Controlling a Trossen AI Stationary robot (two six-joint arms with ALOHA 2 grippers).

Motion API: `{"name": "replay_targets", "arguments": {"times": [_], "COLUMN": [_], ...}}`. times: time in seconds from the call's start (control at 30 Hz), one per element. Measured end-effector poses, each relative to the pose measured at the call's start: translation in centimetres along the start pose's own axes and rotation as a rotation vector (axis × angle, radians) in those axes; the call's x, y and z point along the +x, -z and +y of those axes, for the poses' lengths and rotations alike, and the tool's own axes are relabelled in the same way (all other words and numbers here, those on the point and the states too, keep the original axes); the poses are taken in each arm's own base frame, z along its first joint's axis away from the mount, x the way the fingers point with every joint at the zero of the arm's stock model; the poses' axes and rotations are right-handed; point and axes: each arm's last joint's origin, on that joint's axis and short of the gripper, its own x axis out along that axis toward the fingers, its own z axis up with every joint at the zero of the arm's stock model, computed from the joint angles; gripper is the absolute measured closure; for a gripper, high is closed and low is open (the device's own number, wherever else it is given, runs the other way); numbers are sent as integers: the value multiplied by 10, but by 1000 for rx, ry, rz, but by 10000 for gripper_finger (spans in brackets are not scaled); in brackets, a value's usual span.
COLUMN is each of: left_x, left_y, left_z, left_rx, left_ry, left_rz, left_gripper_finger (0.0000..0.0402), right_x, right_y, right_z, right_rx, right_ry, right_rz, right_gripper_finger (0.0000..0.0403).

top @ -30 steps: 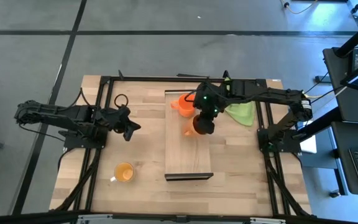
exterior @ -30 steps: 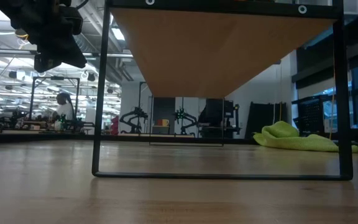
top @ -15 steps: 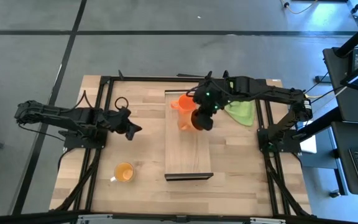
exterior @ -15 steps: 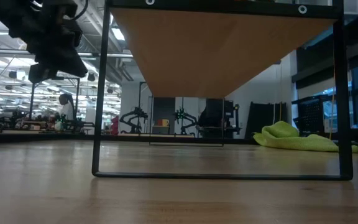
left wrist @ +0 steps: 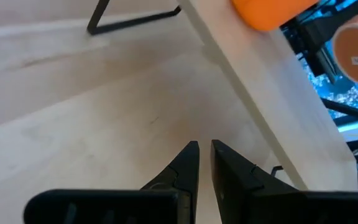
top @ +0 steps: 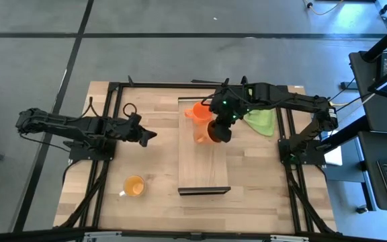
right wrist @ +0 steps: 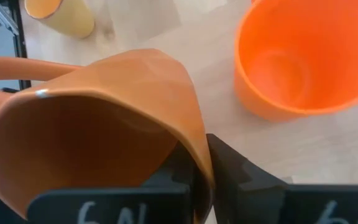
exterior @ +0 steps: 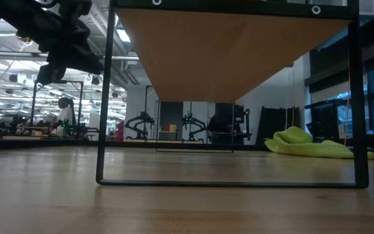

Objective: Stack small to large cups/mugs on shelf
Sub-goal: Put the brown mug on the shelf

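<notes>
Nothing nested yet: right gripper (top: 215, 132) pinches brown mug (right wrist: 98, 124) by its rim beside orange mug (top: 197, 112) on shelf (top: 203, 165); yellow mug (top: 134, 186) on table; left gripper (left wrist: 202, 163) nearly closed, empty.

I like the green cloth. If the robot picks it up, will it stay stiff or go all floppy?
Probably floppy. The green cloth lies in a soft crumpled heap with rounded folds, so it would likely droop and hang from a gripper. It looks thin, so probably light. It lies in a soft heap, so it shouldn't roll or tip.
</notes>
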Motion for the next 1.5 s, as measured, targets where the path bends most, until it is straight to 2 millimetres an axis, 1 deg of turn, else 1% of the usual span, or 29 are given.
{"name": "replay_targets", "arguments": {"times": [0.2,0.37,0.53,0.7,1.03,1.17,1.27,1.4,1.5], "left_x": [14,27,35,36,36,36,36,36,36], "left_y": [8,15,16,13,12,11,11,10,10], "left_z": [1,3,0,-5,-6,-8,-9,-9,-9], "left_rx": [4,0,42,68,89,90,106,114,131], "left_ry": [-38,-67,-48,-11,-6,18,28,28,31], "left_rz": [109,213,214,162,151,137,132,131,130], "left_gripper_finger": [366,366,366,366,366,366,366,366,366], "right_x": [0,0,0,0,0,0,0,0,1], "right_y": [2,2,2,2,2,0,-2,1,3], "right_z": [-1,1,1,1,2,8,13,16,16], "right_rx": [4,6,10,17,66,72,69,103,125], "right_ry": [5,-35,-39,-38,-73,-167,-197,-183,-114], "right_rz": [17,26,26,25,37,29,9,27,30], "right_gripper_finger": [379,379,379,379,379,379,379,379,379]}}
